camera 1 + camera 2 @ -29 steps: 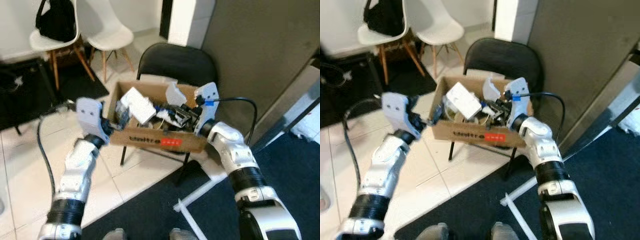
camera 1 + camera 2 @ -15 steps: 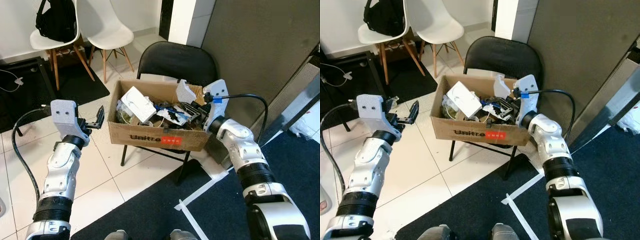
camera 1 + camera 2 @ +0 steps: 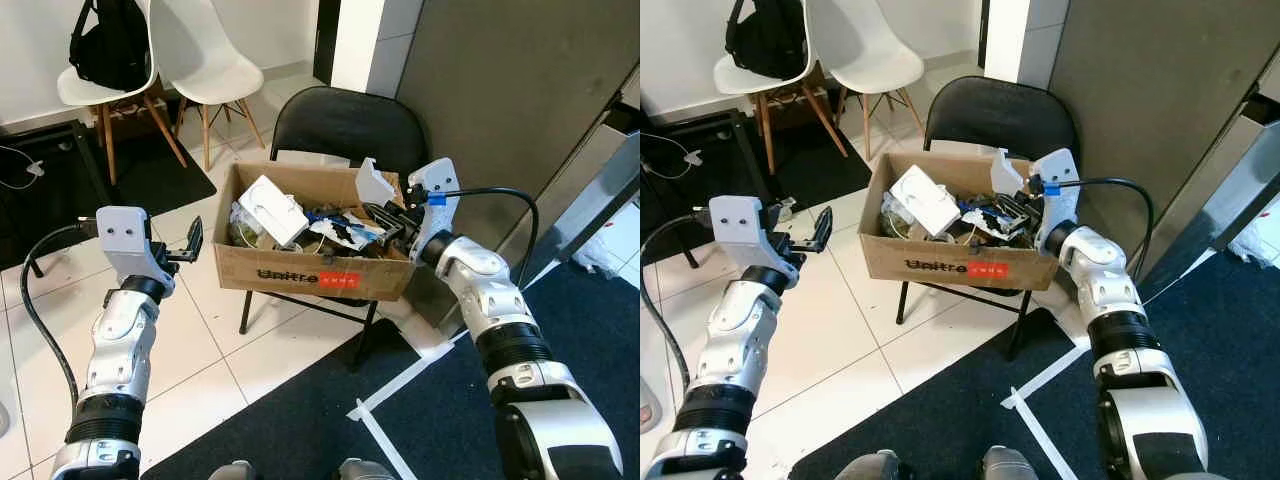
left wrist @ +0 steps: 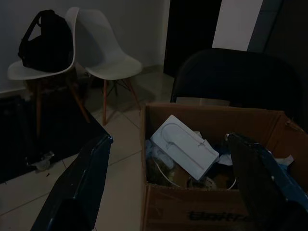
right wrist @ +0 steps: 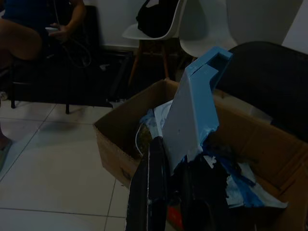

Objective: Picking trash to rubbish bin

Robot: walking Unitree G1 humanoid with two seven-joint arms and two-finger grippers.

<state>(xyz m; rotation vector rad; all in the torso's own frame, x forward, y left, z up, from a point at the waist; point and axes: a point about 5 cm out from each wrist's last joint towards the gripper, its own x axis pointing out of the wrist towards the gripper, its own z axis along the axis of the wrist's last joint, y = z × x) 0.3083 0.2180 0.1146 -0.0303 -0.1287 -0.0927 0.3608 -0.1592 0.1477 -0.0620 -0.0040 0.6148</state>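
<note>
A cardboard box [image 3: 300, 278] of trash sits on a black folding chair [image 3: 345, 120]. Over its right end my right gripper [image 3: 388, 212] is shut on a pale, angular foam piece [image 3: 373, 185], which stands upright between the black fingers [image 5: 156, 178] in the right wrist view, foam piece [image 5: 195, 110]. My left gripper [image 3: 190, 243] hovers open and empty a short way left of the box, apart from it; the left wrist view looks between its fingers [image 4: 82, 183] into the box. A flat white carton [image 4: 185, 147] lies on top of the trash at the left.
Two white chairs [image 3: 205, 60] stand behind, one bearing a black bag [image 3: 105, 45]. A grey wall [image 3: 520, 90] rises to the right. Dark carpet with a white tape line [image 3: 400, 385] lies in front. A seated person [image 5: 29, 29] appears in the right wrist view.
My left gripper has drawn back from the box's left wall and now hangs out to the left. The right gripper still holds the foam piece over the box's right end.
</note>
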